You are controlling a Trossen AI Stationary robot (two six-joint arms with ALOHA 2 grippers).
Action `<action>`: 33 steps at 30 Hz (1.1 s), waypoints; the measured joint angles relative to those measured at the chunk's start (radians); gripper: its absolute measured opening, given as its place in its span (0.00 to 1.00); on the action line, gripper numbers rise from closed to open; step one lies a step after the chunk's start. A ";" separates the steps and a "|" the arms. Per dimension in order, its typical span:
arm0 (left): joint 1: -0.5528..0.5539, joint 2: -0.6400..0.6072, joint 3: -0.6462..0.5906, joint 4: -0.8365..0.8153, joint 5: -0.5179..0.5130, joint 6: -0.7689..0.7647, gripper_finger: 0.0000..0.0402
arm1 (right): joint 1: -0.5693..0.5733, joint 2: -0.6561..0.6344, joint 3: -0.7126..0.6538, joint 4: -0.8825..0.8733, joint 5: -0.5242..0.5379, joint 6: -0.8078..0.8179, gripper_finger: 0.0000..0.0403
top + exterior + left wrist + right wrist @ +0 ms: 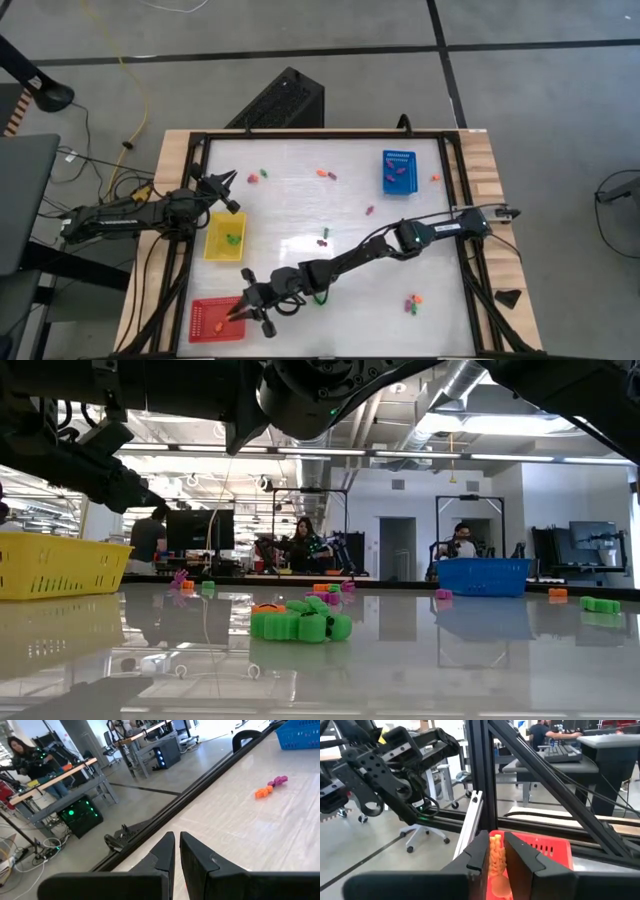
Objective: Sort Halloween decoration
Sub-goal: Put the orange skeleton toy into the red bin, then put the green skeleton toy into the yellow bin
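Red tray (205,322) at 7 o'clock: right gripper (240,308) over it, pinching orange piece (496,855), seen best in right wrist view. Yellow tray (225,237): green piece (232,239). Blue tray (399,171): purple bits. Left gripper (228,180) pressed together, empty, 10 o'clock.

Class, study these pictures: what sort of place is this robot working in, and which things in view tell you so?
Probably a robotics lab or workshop. In the low view, people sit at workbenches with monitors under exposed ceiling ducts, and the right wrist view shows another robot arm beyond the table's black frame.
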 joint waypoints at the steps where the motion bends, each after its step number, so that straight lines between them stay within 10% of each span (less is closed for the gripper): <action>1: 0.000 0.000 0.000 0.000 0.000 0.000 0.04 | 0.000 0.000 0.000 0.000 -0.001 0.000 0.23; 14: 0.000 0.000 0.000 0.000 0.000 0.000 0.04 | -0.020 0.000 0.000 -0.022 -0.013 0.022 0.59; 18: 0.000 0.000 0.000 0.000 0.000 0.000 0.04 | -0.056 -0.041 -0.001 -0.159 -0.160 0.035 0.61; 25: 0.000 0.000 0.000 0.000 0.000 0.000 0.04 | -0.125 -0.204 0.002 -0.737 -0.417 -0.090 0.59; 33: 0.000 0.000 0.000 0.000 0.001 0.000 0.04 | -0.120 -0.407 0.002 -1.483 -0.353 -0.448 0.56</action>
